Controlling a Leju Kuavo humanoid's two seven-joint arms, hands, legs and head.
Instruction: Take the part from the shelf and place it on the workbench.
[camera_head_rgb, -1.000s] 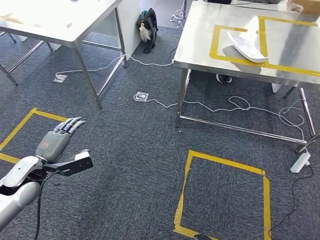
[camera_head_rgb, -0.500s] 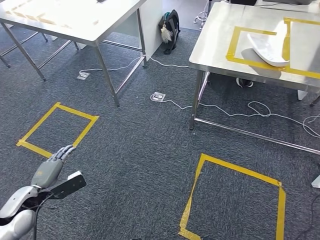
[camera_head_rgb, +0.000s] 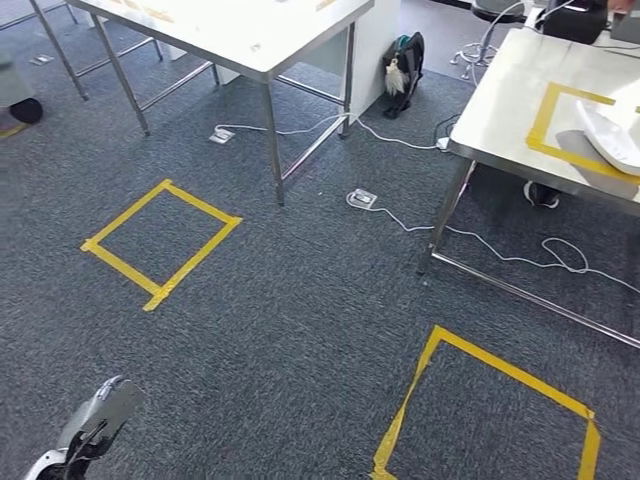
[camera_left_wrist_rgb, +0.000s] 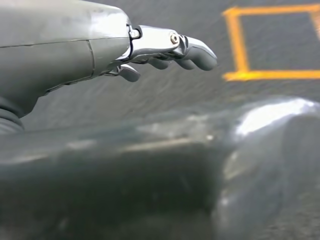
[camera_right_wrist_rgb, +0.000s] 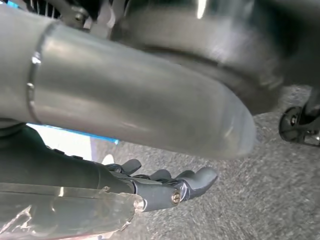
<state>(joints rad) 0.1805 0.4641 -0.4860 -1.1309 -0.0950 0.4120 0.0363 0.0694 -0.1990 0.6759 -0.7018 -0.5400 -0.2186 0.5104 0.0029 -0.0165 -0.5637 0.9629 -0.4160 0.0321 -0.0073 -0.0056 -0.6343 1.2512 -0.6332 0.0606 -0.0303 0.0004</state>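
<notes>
Left wrist view: left hand (camera_left_wrist_rgb: 166, 50) fingers (camera_left_wrist_rgb: 198, 55) stretched out, slightly apart, nothing in them, hanging over grey carpet (camera_left_wrist_rgb: 162, 95) near a yellow tape square (camera_left_wrist_rgb: 241, 75). Right wrist view: right hand (camera_right_wrist_rgb: 162, 187) fingers (camera_right_wrist_rgb: 200, 179) also extended and loosely spread, holding nothing, carpet below; a caster wheel (camera_right_wrist_rgb: 292, 122) sits off to the side. Head view: left arm (camera_head_rgb: 94, 420) low at the bottom corner, hand itself too cropped to read there. White part (camera_head_rgb: 611, 135) lies on the steel table (camera_head_rgb: 506, 110) at far right, on the yellow tape outline (camera_head_rgb: 558, 125) marked on the tabletop, well apart from both hands. Second table (camera_head_rgb: 249, 35) up front-left with a dark bag (camera_head_rgb: 400, 60) on the floor by its panel. White cable (camera_head_rgb: 483, 240) runs across the carpet from a floor socket (camera_head_rgb: 362, 198) under the steel table. Two tape squares on the floor, one left (camera_head_rgb: 158, 240), one lower right (camera_head_rgb: 490, 400)
</notes>
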